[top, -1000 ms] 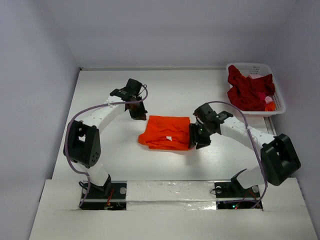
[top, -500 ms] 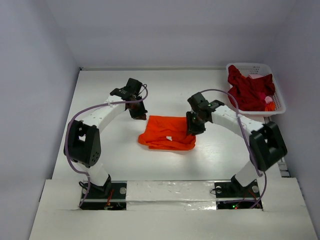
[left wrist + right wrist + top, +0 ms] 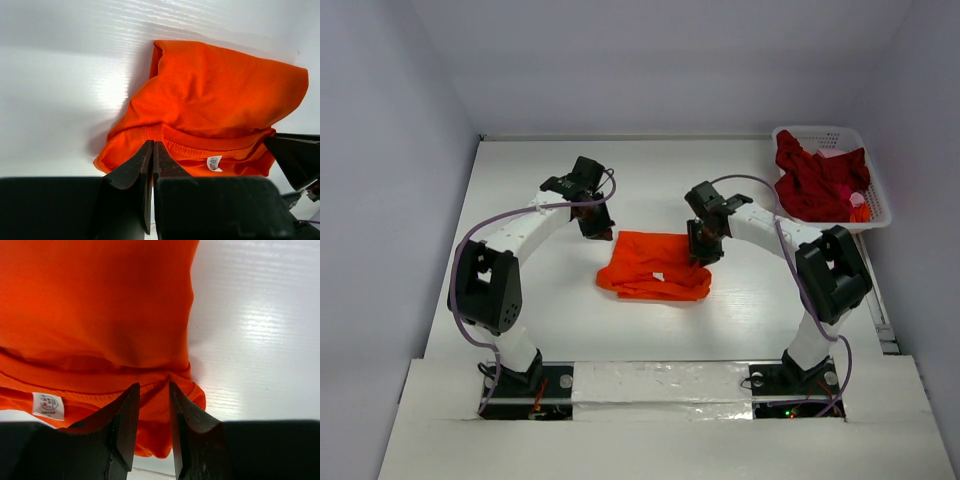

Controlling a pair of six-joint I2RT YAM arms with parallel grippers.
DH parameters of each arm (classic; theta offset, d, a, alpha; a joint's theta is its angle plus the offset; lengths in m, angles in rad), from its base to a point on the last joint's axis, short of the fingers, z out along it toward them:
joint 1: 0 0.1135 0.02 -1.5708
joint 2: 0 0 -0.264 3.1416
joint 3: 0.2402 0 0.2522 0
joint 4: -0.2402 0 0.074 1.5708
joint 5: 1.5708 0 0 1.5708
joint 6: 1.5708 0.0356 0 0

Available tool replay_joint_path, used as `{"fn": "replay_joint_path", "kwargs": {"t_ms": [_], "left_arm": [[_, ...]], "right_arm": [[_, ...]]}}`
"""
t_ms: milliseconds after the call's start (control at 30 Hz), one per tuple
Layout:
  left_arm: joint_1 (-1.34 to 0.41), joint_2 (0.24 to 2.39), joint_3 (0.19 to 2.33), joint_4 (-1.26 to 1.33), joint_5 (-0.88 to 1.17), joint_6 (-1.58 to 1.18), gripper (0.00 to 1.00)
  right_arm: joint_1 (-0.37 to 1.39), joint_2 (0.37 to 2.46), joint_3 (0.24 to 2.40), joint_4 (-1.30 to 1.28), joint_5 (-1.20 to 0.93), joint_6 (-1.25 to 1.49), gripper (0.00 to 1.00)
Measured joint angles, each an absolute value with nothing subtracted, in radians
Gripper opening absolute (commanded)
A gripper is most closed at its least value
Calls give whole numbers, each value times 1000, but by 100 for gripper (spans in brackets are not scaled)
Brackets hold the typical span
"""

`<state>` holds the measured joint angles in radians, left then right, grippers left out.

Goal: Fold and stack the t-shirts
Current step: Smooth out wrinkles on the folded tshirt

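The bright orange t-shirt (image 3: pixel 655 265) lies folded in a rough rectangle mid-table, its collar and white label (image 3: pixel 214 163) facing the arms. My left gripper (image 3: pixel 598 228) hovers off the shirt's far left corner, fingers pressed together with nothing between them (image 3: pixel 152 145). My right gripper (image 3: pixel 703 248) is low over the middle of the shirt's right edge; its jaws (image 3: pixel 154 386) stand a narrow gap apart, and the orange hem (image 3: pixel 165 405) shows in the gap. The dark red t-shirt (image 3: pixel 815 180) sits crumpled in the basket.
A white lattice basket (image 3: pixel 876 205) stands at the far right corner, against the right wall. Walls close in the table on the left, back and right. The arm bases sit on a taped strip at the near edge.
My right gripper slid from the shirt's near right corner to the middle of its right edge, and its jaws narrowed. The shirt's near right edge bulged outward. The left arm stayed still.
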<state>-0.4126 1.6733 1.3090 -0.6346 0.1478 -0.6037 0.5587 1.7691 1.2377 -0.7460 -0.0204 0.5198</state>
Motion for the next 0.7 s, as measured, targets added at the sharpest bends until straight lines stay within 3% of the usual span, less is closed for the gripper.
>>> {"fn": "replay_joint_path", "kwargs": {"t_ms": [700], "left_arm": [[-413,1673,1309,-645,147,-603,0]], "right_arm": [[559,1768,1267,-751,65,520,35]]}}
